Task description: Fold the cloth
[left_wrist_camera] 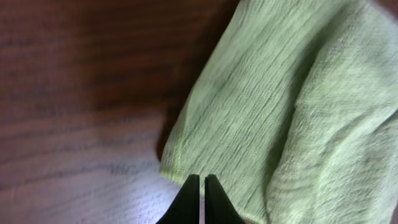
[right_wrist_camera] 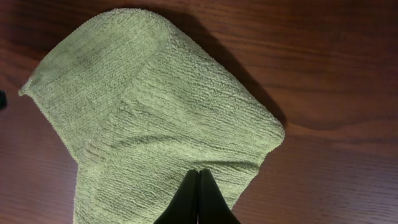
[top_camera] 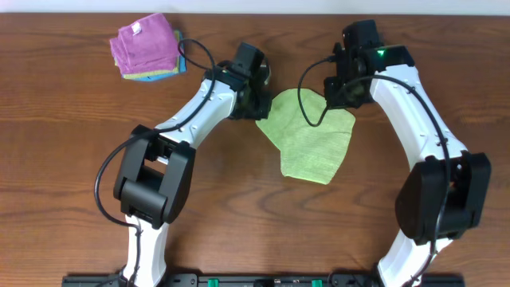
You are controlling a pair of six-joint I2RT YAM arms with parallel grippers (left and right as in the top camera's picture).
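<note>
The green cloth (top_camera: 312, 145) lies in the middle of the table (top_camera: 72, 135), between the two arms, with its far edge bunched and slightly raised. The left hand (left_wrist_camera: 202, 186) has its fingers pressed together above the hem at the far left corner. The right hand (right_wrist_camera: 199, 180) is closed above the far right edge, clear of the fabric. The cloth looks like a light, limp terry weave — soft, grippy rather than slippery, too floppy to hold a crease — so it will likely sag between holds. Corners and hems are the best places to grip, drawn evenly.
</note>
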